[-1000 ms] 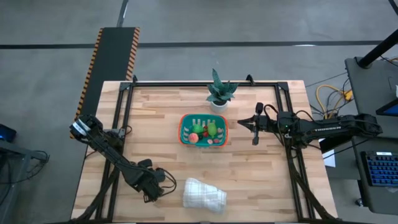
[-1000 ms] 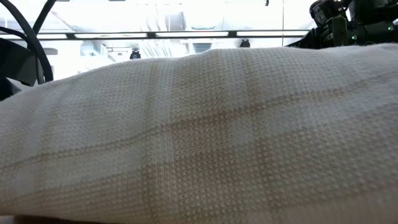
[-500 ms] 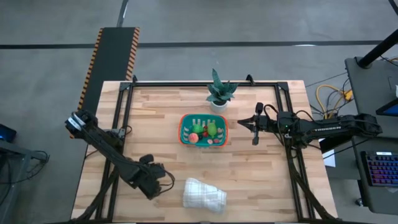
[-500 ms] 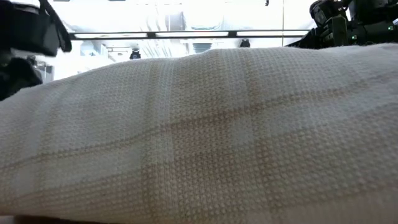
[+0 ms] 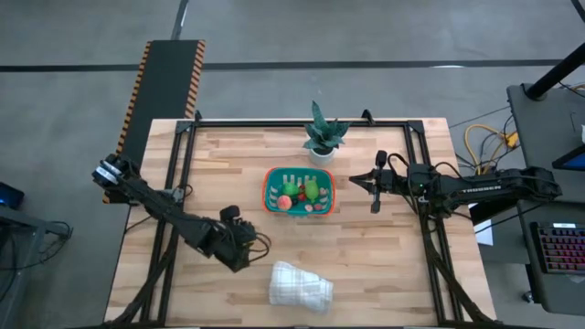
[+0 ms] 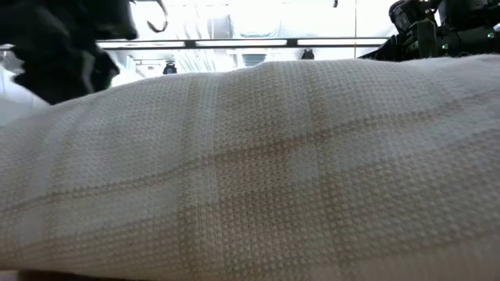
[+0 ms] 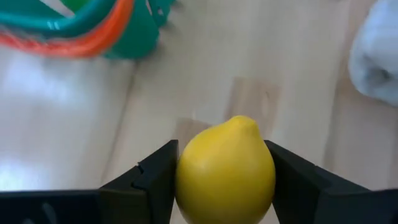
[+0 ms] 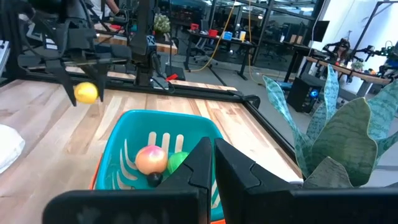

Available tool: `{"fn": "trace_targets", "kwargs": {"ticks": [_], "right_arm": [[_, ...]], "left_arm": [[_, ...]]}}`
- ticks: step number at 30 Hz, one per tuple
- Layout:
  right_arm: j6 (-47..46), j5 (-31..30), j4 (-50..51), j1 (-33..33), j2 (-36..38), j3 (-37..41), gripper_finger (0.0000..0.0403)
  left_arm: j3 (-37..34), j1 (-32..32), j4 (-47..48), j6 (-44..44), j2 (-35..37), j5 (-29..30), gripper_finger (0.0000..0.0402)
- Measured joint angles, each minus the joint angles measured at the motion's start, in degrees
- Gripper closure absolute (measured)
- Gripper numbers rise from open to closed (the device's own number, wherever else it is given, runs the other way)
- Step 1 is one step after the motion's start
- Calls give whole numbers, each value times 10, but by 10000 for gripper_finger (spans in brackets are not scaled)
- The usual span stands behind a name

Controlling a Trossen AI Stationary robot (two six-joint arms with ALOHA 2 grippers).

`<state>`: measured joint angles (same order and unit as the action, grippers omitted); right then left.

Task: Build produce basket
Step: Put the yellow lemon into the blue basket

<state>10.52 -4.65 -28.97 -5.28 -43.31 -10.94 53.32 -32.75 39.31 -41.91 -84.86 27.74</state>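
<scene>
The teal basket with the orange rim (image 5: 271,194) stands mid-table and holds a pink-orange fruit (image 8: 151,159), green pieces (image 5: 313,189) and small red ones. My left gripper (image 5: 245,247) hangs near and left of the basket, between it and the white cloth, and is shut on a yellow lemon (image 7: 225,171). The basket's corner (image 7: 134,43) shows just ahead of it in the left wrist view. My right gripper (image 5: 355,180) waits at the basket's right side with its fingers shut (image 8: 211,158) and holds nothing. My left gripper pinches the lemon (image 8: 86,93) between its two fingers, one pad on each long side (image 7: 186,177). The lemon's pointed tip (image 7: 244,122) sticks out ahead of the fingertips. In the right wrist view the fruit hangs clear above the table.
A folded white cloth (image 5: 300,285) lies by the near edge and fills the low view (image 6: 258,172). A green potted plant (image 5: 322,134) stands behind the basket at the far edge. Bare wood lies between my left gripper and the basket.
My left gripper has carried the lemon from the near-left part of the table toward the far right, closer to the basket, staying shut on it. In the low view the arm has swung in at the top left. My right arm has kept still.
</scene>
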Motion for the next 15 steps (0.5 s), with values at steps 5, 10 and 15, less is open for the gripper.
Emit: {"fn": "trace_targets", "kwargs": {"ticks": [5, 10, 15], "right_arm": [[0, 0, 0, 0, 0, 0, 394], [0, 0, 0, 0, 0, 0, 394], [0, 0, 0, 0, 0, 0, 394]], "left_arm": [[5, 33, -28, 72, 1, -2, 216], [15, 54, -52, 130, 2, -4, 216], [21, 74, -115, 204, 2, -4, 216]]}}
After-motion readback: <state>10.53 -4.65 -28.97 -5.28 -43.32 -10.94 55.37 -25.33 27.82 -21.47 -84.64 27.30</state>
